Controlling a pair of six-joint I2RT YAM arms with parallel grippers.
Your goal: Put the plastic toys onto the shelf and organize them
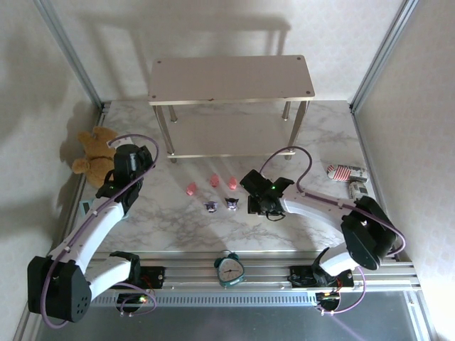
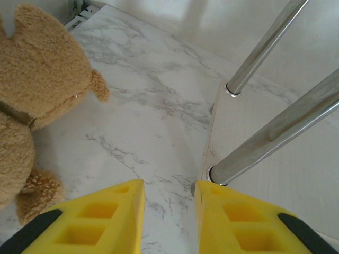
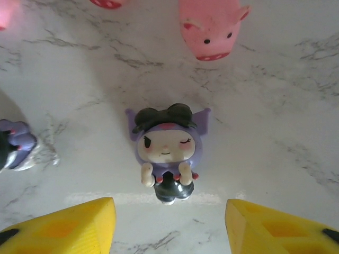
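We aim the released right hand [image 3: 168, 211] at the centre purple toy [image 3: 167, 151] for pinching; left hand [image 2: 169, 190] released beside shelf [image 2: 238, 127]

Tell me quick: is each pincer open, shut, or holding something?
Left pincer: open narrowly, empty.
Right pincer: open wide, purple figurine just ahead, not gripped.

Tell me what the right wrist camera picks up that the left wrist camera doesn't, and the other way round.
Right wrist camera: a winking purple figurine on the table just ahead of the open right gripper, untouched, a pink pig beyond it, and part of another purple figurine at the left edge. Left wrist camera: the teddy bear on the left, and a corner of the shelf with two silver legs, ahead of the narrowly open left gripper. Shared: the marble table and yellow fingers at the bottom, holding nothing.
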